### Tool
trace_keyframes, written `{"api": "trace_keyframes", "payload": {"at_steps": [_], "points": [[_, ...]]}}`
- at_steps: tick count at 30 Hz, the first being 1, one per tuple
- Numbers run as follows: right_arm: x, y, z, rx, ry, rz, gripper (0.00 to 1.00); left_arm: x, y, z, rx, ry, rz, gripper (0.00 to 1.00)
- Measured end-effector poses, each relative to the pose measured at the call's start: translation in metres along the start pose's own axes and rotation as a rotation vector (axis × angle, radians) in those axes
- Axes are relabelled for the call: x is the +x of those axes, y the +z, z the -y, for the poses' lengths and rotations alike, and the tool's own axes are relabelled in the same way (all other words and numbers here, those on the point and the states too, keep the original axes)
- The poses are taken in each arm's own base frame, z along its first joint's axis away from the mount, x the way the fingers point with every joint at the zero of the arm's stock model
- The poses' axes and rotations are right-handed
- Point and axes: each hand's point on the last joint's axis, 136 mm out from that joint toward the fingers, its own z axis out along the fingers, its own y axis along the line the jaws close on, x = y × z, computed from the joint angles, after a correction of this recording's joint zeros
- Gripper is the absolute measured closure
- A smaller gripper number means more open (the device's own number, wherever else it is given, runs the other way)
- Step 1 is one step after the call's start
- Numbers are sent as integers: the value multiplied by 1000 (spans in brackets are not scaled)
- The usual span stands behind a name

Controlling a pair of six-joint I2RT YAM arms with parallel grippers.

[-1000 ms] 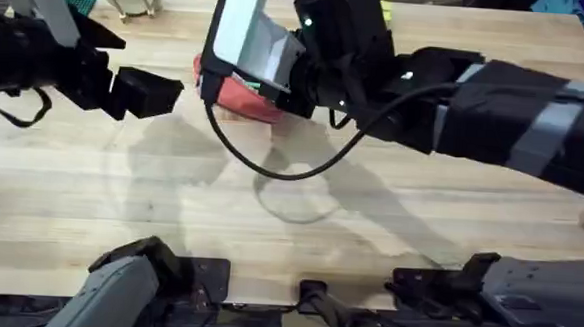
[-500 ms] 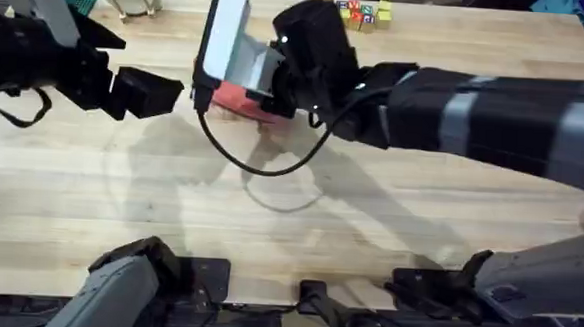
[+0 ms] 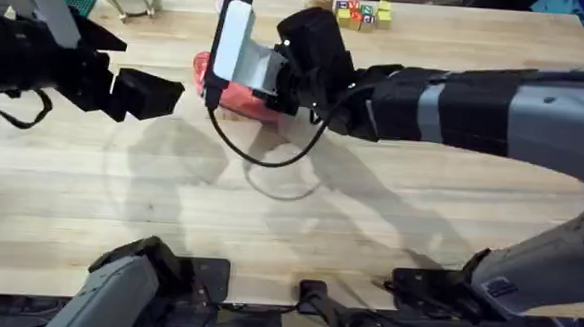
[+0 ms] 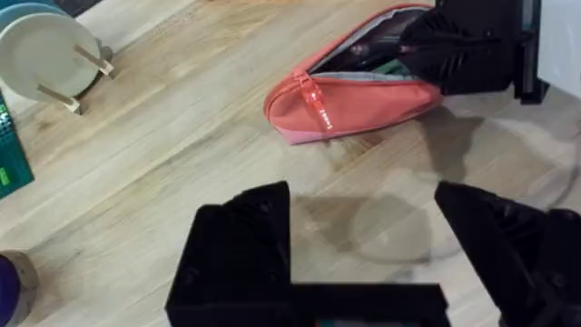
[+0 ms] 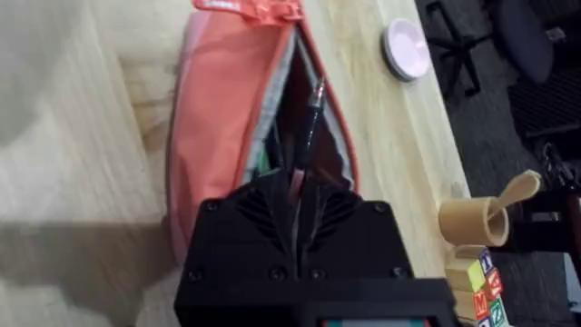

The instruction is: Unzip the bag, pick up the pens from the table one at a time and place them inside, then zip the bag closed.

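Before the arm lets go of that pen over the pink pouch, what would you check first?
1. The bag is unzipped wide enough: ok, its grey lining shows.
2. The right gripper holds the black pen: ok, fingers shut on it.
3. Pen points into the opening: ok, its tip lies inside the mouth.
4. Green pen already in the bag: ok, a green sliver shows inside.
5. The left gripper is out of the way: ok, open, apart from the bag.
6. Zipper pull reachable for closing: ok, at the bag's end.
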Motion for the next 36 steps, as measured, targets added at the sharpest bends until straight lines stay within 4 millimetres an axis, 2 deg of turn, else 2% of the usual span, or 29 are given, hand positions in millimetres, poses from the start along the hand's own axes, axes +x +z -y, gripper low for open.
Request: {"api": "trace_keyframes", "payload": {"at_steps": [3, 10, 22, 30, 34, 36], "points": [[2, 3, 3, 7, 5, 2, 970, 0, 0, 0, 0, 0, 0, 7], [9, 13, -12, -42, 4, 2, 970, 0, 0, 0, 0, 0, 0, 8], [1, 14, -10, -37, 5, 43, 970, 0, 0, 0, 0, 0, 0, 7], [3, 19, -13, -43, 5, 42, 970, 0, 0, 0, 0, 0, 0, 7], [3, 19, -14, -44, 5, 44, 911, 0, 0, 0, 0, 0, 0, 7], [3, 19, -14, -45, 6, 45, 847, 0, 0, 0, 0, 0, 0, 7]]}}
